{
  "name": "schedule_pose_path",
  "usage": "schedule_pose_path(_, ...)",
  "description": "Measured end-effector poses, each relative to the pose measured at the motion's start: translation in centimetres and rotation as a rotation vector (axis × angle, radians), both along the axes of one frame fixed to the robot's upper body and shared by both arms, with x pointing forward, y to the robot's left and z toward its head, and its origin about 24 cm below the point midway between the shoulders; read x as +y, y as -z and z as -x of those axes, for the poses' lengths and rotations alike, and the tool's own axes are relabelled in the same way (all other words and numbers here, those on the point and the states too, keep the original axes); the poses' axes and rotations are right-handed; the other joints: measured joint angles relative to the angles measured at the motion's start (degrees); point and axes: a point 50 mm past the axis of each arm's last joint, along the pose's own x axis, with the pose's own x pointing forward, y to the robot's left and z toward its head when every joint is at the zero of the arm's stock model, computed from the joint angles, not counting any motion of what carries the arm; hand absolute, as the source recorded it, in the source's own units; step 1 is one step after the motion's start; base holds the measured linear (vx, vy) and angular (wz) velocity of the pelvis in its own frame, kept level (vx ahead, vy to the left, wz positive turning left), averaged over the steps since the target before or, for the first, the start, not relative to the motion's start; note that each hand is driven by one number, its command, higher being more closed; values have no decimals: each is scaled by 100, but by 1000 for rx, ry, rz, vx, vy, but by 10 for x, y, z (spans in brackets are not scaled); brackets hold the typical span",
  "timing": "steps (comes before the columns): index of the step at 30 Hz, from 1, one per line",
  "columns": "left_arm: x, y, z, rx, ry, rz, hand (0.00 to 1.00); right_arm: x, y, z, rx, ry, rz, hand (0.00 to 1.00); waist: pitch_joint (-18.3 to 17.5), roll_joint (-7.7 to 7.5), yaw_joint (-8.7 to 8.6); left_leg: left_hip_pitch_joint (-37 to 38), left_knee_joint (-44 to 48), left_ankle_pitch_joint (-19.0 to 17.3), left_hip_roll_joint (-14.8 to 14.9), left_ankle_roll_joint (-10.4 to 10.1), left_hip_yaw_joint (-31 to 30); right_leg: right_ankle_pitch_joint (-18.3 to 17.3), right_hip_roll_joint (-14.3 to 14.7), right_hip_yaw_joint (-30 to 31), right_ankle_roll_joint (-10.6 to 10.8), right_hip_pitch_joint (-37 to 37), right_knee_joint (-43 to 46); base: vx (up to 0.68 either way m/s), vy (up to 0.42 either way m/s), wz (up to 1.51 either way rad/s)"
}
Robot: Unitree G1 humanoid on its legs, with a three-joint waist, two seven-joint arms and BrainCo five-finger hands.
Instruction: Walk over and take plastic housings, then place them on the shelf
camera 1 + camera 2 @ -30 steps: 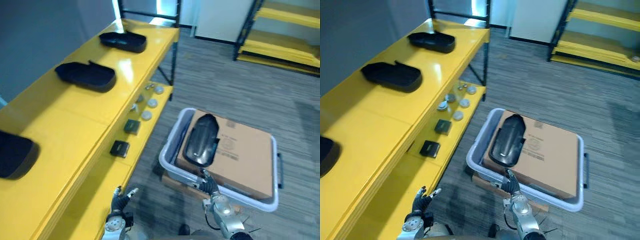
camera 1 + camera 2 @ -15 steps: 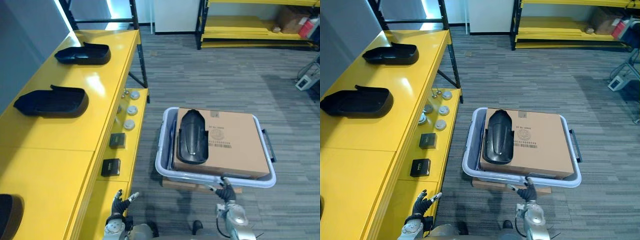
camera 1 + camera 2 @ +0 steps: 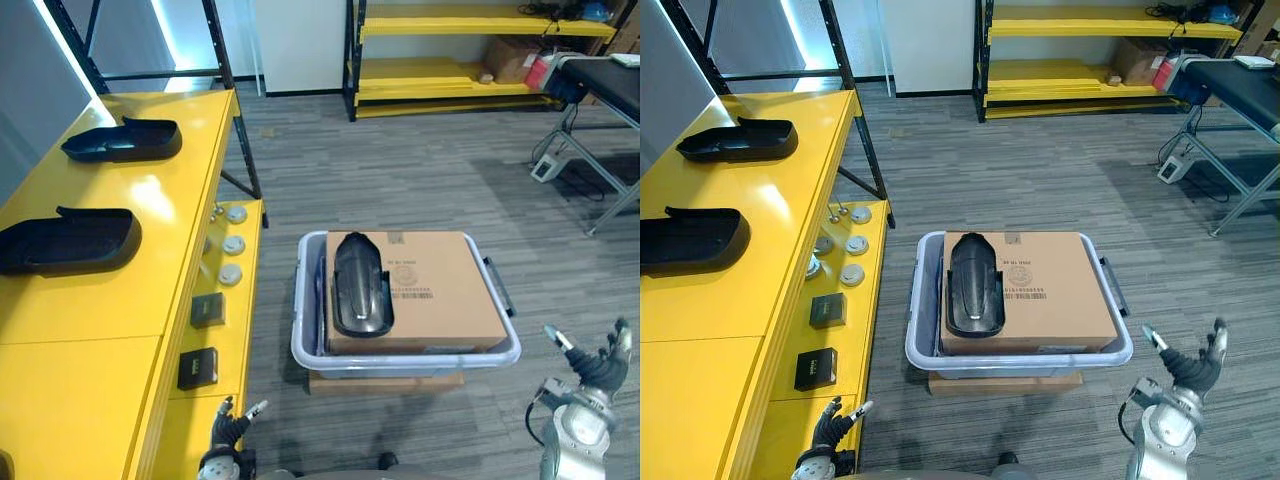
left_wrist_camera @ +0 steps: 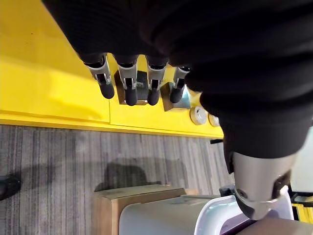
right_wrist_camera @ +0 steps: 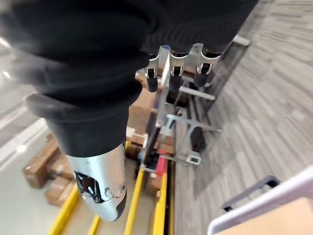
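Right, one black plastic housing (image 3: pixel 360 283) lies lengthwise on the left part of a cardboard box (image 3: pixel 440 300). The box sits in a pale grey bin (image 3: pixel 405 360) on the carpet floor (image 3: pixel 420 180), just beside the yellow shelf (image 3: pixel 110 310).

Three more are on the shelf's top level, well apart: the far housing (image 3: pixel 122 140) and the middle housing (image 3: pixel 68 240), both hollow side up, and the nearest one, only just in view. On the lower level, nearer the bin, there are round discs (image 3: pixel 232 243) & two small dark boxes (image 3: pixel 207 310).

The left hand (image 3: pixel 228 428) is low by the shelf's front edge, its fingers (image 4: pixel 128 85) straight & relaxed, holding nothing. The right hand (image 3: pixel 592 372) is out to the right of the bin, well apart from it, w/ fingers splayed wide & thumb out, empty too. Neither hand touches the housing on the box.

Yellow racks (image 3: pixel 450 75) stand at the far wall.
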Motion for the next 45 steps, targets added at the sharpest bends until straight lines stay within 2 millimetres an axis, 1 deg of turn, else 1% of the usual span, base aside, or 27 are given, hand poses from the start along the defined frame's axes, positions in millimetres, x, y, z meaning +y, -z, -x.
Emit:
schedule_pose_path(2, -1, 1, 4, 12, 5, 5, 0, 8, -20, -15, -46, -44, 88, 0, -6, -2, 6, 27, -177, 120, -82, 20, -110, 8, -52, -90, 13, -9, -16, -79, 0, 18)
schedule_pose_path(3, 0, 2, 4, 14, 5, 3, 0, 10, -24, -19, -49, -60, 115, 0, -10, -12, 6, 27, -218, 147, -99, 33, -137, 10, -62, -118, 16, -11, -20, -66, -7, 22)
schedule_pose_path(5, 0, 3, 8, 27, 5, 1, 0, 22, -36, -36, -41, -145, 221, 0, -22, -34, 63, 14, -367, 250, -164, 52, -252, 24, -100, -225, 37, -17, -56, -45, -10, 24)
schedule_pose_path(6, 0, 4, 8, 30, 6, 2, 0, 26, -38, -40, -37, -162, 243, 0, -24, -40, 76, 4, -406, 278, -178, 57, -281, 28, -113, -268, 42, -22, -67, -25, -10, 27)
schedule_pose_path(8, 0, 4, 9, 34, 5, 3, 0, 36, -44, -54, -23, -212, 321, 0, -23, -55, 196, -140, -427, 330, -223, 88, -382, 42, -142, -348, 57, -122, -75, -3, -3, 24)
schedule_pose_path(9, 0, 4, 9, 32, 7, 1, 0, 39, -44, -57, -19, -221, 330, 0, -21, -59, 204, -181, -429, 347, -245, 101, -430, 42, -151, -397, 57, -136, -77, 29, -2, 31)
schedule_pose_path(10, 1, 4, 8, 30, 7, -1, 0, 45, -41, -68, -11, -244, 320, 0, -14, -70, 218, -245, -435, 371, -255, 113, -498, 44, -164, -476, 58, -161, -76, 35, -4, 32)
schedule_pose_path(11, 1, 3, 6, 24, 10, -2, 0, 49, -35, -78, 9, -257, 297, 0, -2, -78, 287, -321, -422, 384, -267, 129, -545, 48, -170, -525, 57, -200, -77, 39, -9, 30)
schedule_pose_path(13, 0, 2, 3, 16, 15, -1, 0, 53, -26, -86, 48, -267, 268, 0, 25, -86, 327, -411, -390, 394, -269, 143, -613, 63, -174, -619, 41, -203, -83, 55, -15, 31)
schedule_pose_path(14, -2, 1, -2, 5, 22, 0, 0, 57, -18, -96, 92, -268, 241, 0, 125, -40, 357, -504, -351, 404, -261, 154, -747, 143, -150, -763, 9, -207, -92, 45, -15, 40)
schedule_pose_path(16, -2, 0, -6, -13, 23, -2, 0, 63, -14, -106, 122, -281, 233, 0, 275, -22, 378, -594, -316, 406, -250, 157, -826, 171, -146, -819, -16, -241, -90, 7, -4, 30)
schedule_pose_path(17, -2, -1, -9, -19, 24, -3, 0, 64, -14, -108, 130, -282, 235, 0, 333, -18, 398, -623, -305, 407, -249, 159, -837, 178, -150, -838, -25, -260, -89, -21, -6, 13)
schedule_pose_path(18, -3, -3, -14, -35, 26, -4, 0, 67, -13, -113, 139, -269, 227, 0, 456, 14, 488, -729, -286, 421, -242, 179, -852, 244, -143, -923, -33, -344, -91, -25, -6, 11)
schedule_pose_path(20, -4, -4, -18, -47, 25, -8, 0, 69, -13, -117, 147, -256, 215, 0, 585, 40, 491, -838, -257, 433, -237, 197, -903, 277, -155, -963, -44, -409, -89, -27, 6, 16)
schedule_pose_path(21, -3, -6, -22, -64, 22, -16, 0, 71, -11, -123, 165, -253, 206, 0, 750, 45, 494, -917, -169, 434, -247, 198, -922, 317, -179, -1030, -30, -427, -88, -35, 30, 14)
schedule_pose_path(23, -4, -9, -26, -83, 24, -21, 0, 74, -9, -130, 189, -254, 195, 0, 872, 52, 515, -1016, -114, 434, -257, 199, -929, 352, -195, -1069, -18, -498, -72, -41, 33, 12)
schedule_pose_path(24, -5, -12, -33, -103, 28, -25, 0, 77, -9, -138, 199, -245, 185, 0, 1015, 72, 534, -1175, 19, 433, -267, 199, -958, 385, -224, -1085, -57, -577, -62, -54, 32, 11)
schedule_pose_path(25, -5, -13, -35, -112, 26, -29, 0, 78, -11, -141, 200, -245, 181, 0, 1071, 80, 555, -1242, 63, 433, -266, 199, -963, 409, -224, -1085, -86, -625, -60, -92, 44, 9)
schedule_pose_path(26, -6, -17, -40, -133, 27, -34, 0, 80, -16, -148, 197, -239, 178, 0, 1181, 92, 628, -1361, 140, 433, -263, 199, -968, 448, -226, -1087, -81, -708, -58, -77, 24, 3)
schedule_pose_path(31, -13, -23, -53, -177, 35, -36, 0, 83, -24, -172, 241, -192, 138, 0, 1393, 165, 673, -1699, 313, 432, -263, 200, -1081, 450, -234, -1111, -81, -951, 35, -95, 10, 12)
schedule_pose_path(32, -14, -23, -52, -177, 30, -39, 0, 84, -24, -174, 248, -189, 134, 100, 1394, 166, 682, -1737, 319, 432, -263, 200, -1074, 449, -234, -1103, -81, -1003, 49, -77, 8, -1)
schedule_pose_path(34, -15, -23, -54, -182, 29, -34, 0, 84, -22, -175, 275, -186, 131, 100, 1406, 185, 672, -1784, 342, 431, -262, 199, -1069, 449, -234, -1096, -81, -1038, 52, -80, 5, -6)
schedule_pose_path(36, -17, -24, -56, -189, 27, -29, 0, 84, -24, -177, 275, -184, 136, 100, 1415, 188, 672, -1837, 333, 434, -264, 199, -1047, 449, -233, -1087, -81, -1118, 54, -68, 2, -9)
schedule_pose_path(39, -17, -24, -57, -192, 22, -35, 0, 83, -32, -181, 248, -174, 135, 100, 1478, 177, 647, -1885, 280, 501, -268, 206, -1011, 450, -234, -1082, -80, -1204, 55, -55, -4, -6)
schedule_pose_path(41, -18, -27, -63, -208, 25, -34, 0, 80, -36, -182, 242, -167, 141, 100, 1508, 172, 648, -1874, 171, 587, -267, 188, -1011, 450, -229, -1082, -79, -1230, 41, -48, -17, 3)
schedule_pose_path(44, -19, -27, -65, -214, 19, -25, 0, 83, -34, -182, 249, -180, 135, 100, 1520, 153, 648, -1772, -22, 688, -263, 157, -978, 455, -218, -1072, -72, -1235, 37, -35, -29, -6)
schedule_pose_path(45, -19, -27, -65, -213, 13, -18, 0, 87, -29, -181, 260, -192, 125, 100, 1520, 152, 646, -1705, -130, 734, -262, 148, -951, 460, -213, -1055, -65, -1235, 30, -22, -24, -12)
